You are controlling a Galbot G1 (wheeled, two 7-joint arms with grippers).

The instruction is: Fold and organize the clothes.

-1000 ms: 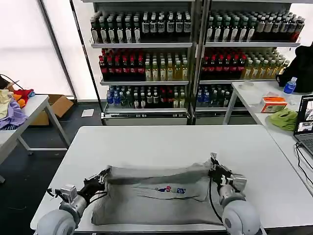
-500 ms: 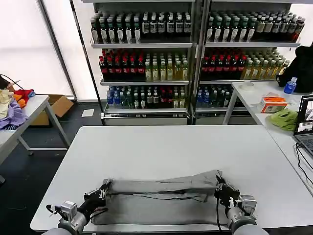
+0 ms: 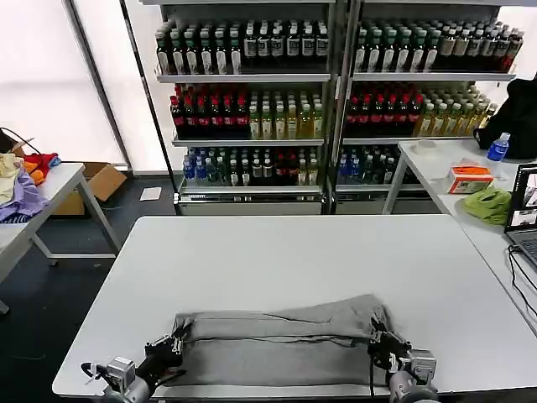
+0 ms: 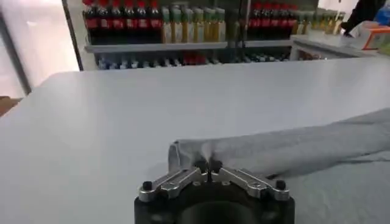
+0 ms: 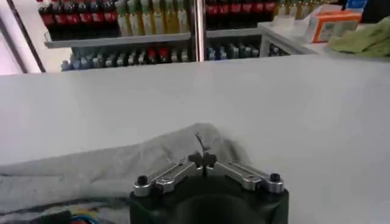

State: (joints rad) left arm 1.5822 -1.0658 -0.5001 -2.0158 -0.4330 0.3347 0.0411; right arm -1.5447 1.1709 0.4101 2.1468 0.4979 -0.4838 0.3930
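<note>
A light grey shirt (image 3: 277,340) lies folded over on itself near the front edge of the white table (image 3: 285,252). My left gripper (image 3: 174,338) is shut on the shirt's left corner, seen up close as grey cloth (image 4: 286,149) pinched in the left gripper (image 4: 208,165). My right gripper (image 3: 379,340) is shut on the right corner; the right wrist view shows the cloth (image 5: 116,167) bunched at the right gripper (image 5: 202,159), with a bit of the colour print (image 5: 79,213) below it.
Drink shelves (image 3: 336,92) stand behind the table. A side table at left holds lavender, yellow and red garments (image 3: 18,180). At right another table carries a lime-green cloth (image 3: 487,204), an orange box (image 3: 468,178), a bottle and a laptop (image 3: 522,218).
Both grippers have drawn the shirt's top edge toward me and down, folding it over the lower part. The chest print seen one second ago is now covered in the head view.
</note>
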